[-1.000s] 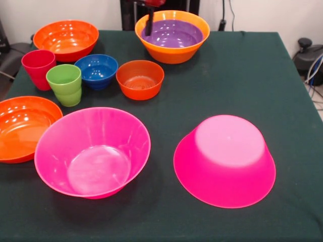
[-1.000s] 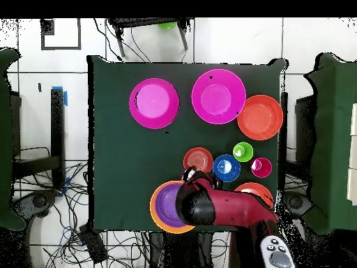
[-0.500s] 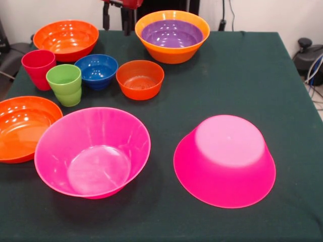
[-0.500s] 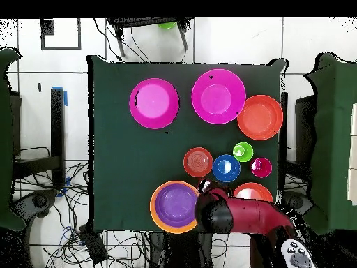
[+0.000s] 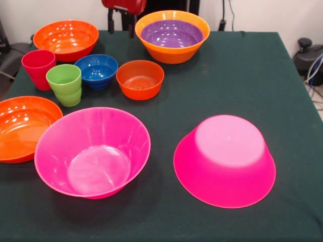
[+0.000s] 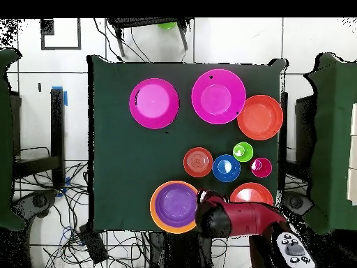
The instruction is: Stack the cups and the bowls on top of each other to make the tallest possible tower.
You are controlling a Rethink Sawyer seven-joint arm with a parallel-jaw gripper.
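In the front view the gripper (image 5: pixel 121 22) hangs at about 11 o'clock of the picture, its two dark fingers (image 5: pixel 110 21) parted with a clear gap between them and nothing held. Its tips sit above the table (image 5: pixel 237 75), between the large orange bowl (image 5: pixel 172 49) at its 3 o'clock and a shallow red-orange bowl (image 5: pixel 66 39) at its 9 o'clock, touching neither. Above the fingers a red block of the arm (image 5: pixel 124 4) runs off the top edge. In the overhead view the arm (image 6: pixel 237 222) lies across the table's bottom edge, just beside the large orange bowl (image 6: pixel 157 218).

The medium purple bowl (image 5: pixel 172 34) sits nested upright inside the large orange bowl. At the gripper's 6 o'clock stands the small red-orange bowl (image 5: pixel 140 79), with the small blue bowl (image 5: pixel 96 70) just beside it at its 9 o'clock. The lime green cup (image 5: pixel 64 84) stands upright just beside the blue bowl, close against the red cup (image 5: pixel 38 68) at its 10 o'clock.

Toward 8 o'clock of the picture the second shallow red-orange bowl (image 5: pixel 22 127) lies partly cut by the edge, and the upright hot pink bowl (image 5: pixel 92 151) overlaps its rim in this view. The upturned hot pink bowl (image 5: pixel 225 160) rests rim-down at about 4 o'clock, apart from the others, with nothing on its flat base.
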